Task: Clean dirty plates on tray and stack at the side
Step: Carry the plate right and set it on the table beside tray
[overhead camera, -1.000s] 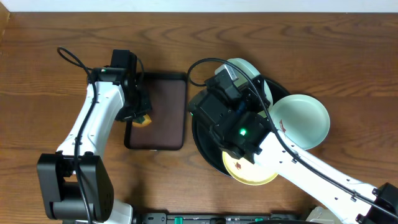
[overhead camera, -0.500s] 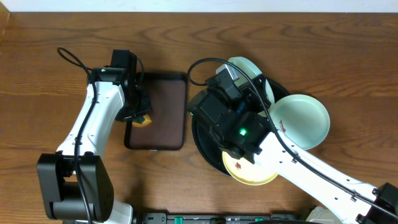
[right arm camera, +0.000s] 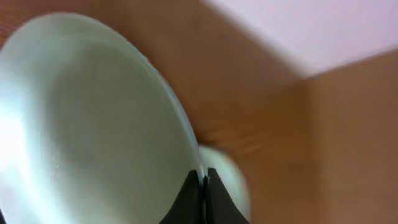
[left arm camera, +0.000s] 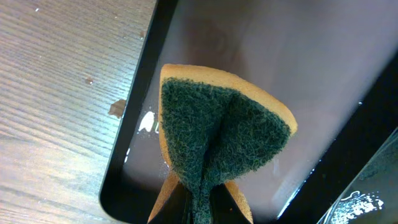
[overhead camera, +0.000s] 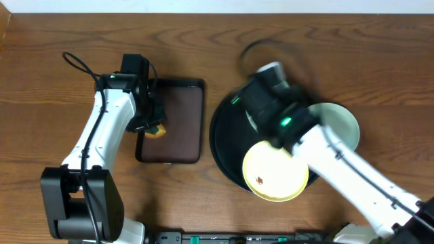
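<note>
Holding a mint plate (right arm camera: 93,124) by its rim, right tool (right arm camera: 203,180) clenched, left tool (left arm camera: 199,202) squeezing a sponge (left arm camera: 224,130)

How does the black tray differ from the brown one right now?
The black tray is round; the brown tray is rectangular and smaller. The black tray carries the yellow plate at its near edge; the brown tray bears no plate, only the sponge that the left gripper holds over it. Both have raised rims and sit on the wooden table.
</note>
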You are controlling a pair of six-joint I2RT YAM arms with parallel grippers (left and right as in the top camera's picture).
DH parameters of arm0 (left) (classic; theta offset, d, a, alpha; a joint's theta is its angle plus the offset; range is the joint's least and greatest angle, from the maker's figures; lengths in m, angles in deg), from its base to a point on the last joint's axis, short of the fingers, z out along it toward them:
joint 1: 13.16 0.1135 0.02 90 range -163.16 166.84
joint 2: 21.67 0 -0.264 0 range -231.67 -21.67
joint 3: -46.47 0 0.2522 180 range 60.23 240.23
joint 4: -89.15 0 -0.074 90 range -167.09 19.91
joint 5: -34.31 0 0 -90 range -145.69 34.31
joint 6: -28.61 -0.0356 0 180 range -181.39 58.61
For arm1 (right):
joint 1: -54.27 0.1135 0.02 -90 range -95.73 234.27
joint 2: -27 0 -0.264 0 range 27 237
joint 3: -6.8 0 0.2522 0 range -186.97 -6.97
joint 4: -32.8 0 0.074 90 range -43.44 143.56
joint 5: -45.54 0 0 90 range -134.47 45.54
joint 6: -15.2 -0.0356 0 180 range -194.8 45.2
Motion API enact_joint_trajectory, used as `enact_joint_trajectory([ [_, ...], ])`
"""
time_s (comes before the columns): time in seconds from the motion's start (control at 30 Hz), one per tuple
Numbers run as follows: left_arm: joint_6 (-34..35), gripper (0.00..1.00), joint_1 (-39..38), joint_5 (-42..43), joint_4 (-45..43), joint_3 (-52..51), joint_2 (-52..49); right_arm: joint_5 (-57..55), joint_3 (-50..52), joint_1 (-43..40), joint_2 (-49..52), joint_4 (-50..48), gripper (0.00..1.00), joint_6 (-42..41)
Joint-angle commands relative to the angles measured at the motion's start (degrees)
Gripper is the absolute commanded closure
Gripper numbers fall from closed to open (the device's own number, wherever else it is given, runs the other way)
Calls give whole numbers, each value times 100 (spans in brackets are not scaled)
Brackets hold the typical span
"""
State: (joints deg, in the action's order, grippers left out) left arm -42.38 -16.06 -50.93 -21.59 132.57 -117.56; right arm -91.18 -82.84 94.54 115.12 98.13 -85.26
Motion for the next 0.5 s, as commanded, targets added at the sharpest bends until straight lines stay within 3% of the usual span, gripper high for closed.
enact_joint_trajectory([
  [0.0,-96,93,4,79,-4,-24,4,2903,-20,-1351,-374,7,99,-798],
  [0.13,-96,93,4,79,-9,-24,4,4957,-20,-3161,-542,101,99,-787],
  [0.27,-96,92,4,79,-9,-24,4,6258,-17,-5243,-448,177,99,-706],
  [0.47,-98,92,4,79,-9,-24,4,6465,-17,-7285,-79,205,99,-715],
])
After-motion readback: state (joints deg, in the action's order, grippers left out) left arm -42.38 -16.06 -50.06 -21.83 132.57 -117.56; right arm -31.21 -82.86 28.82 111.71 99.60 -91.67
